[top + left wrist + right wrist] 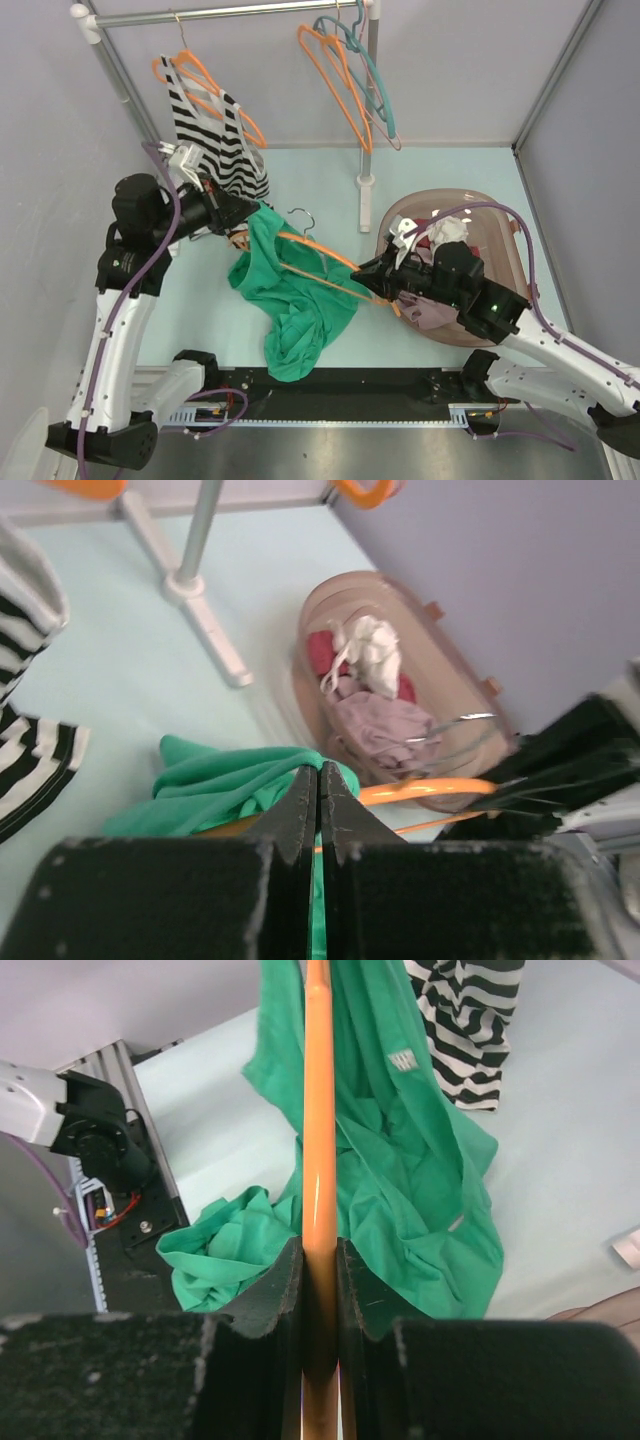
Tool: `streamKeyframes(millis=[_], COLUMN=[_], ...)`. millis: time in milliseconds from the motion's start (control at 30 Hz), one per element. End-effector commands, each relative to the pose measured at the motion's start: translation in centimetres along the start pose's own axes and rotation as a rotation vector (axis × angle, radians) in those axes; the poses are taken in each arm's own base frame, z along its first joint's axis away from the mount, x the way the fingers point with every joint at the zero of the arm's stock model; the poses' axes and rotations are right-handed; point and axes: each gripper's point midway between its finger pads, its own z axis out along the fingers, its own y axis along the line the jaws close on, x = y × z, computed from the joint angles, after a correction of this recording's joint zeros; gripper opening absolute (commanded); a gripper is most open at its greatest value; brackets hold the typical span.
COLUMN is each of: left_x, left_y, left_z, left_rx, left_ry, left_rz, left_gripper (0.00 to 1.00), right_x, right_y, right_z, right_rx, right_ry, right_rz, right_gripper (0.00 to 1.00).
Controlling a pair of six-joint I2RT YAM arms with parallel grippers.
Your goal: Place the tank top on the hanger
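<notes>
The green tank top (292, 295) hangs from its upper end and trails down onto the table, crumpled at the near edge. My left gripper (250, 212) is shut on a strap of the tank top (250, 780) and holds it up. My right gripper (378, 278) is shut on the orange hanger (325, 262), which runs left into the green fabric; its silver hook (303, 215) sticks out above the cloth. In the right wrist view the hanger's bar (318, 1110) runs straight out between the fingers over the tank top (420, 1170).
A striped tank top (215, 135) hangs on an orange hanger from the rail (230, 12) at back left. Orange hangers (340, 80) and a teal hanger (375, 75) hang at the rail's right. A brown basket (505, 240) with mauve, white and red clothes sits right.
</notes>
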Motion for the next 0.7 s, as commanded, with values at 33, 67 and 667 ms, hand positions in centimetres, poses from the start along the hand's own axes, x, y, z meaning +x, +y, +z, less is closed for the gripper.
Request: streamKeyframes(millis=[33, 67, 667], left_x=[-3.8, -4.0, -1.8], left_y=[-5.1, -5.3, 0.5], left_z=[-2.0, -2.1, -0.3], left_rx=[0.157, 0.163, -0.043], left_ry=[-0.104, -0.109, -0.076], left_rz=[0.026, 0.027, 0.082], left_gripper=[0.00, 0.00, 0.77], right_x=[-4.8, -5.0, -7.5], right_y=[-0.7, -0.8, 1.5], right_z=[0.9, 1.0, -1.9], right_rx=[0.028, 0.029, -0.066], right_ry=[-0.211, -0.219, -0.311], right_rz=[-0.040, -0.043, -0.040], right_gripper=[0.00, 0.00, 0.00])
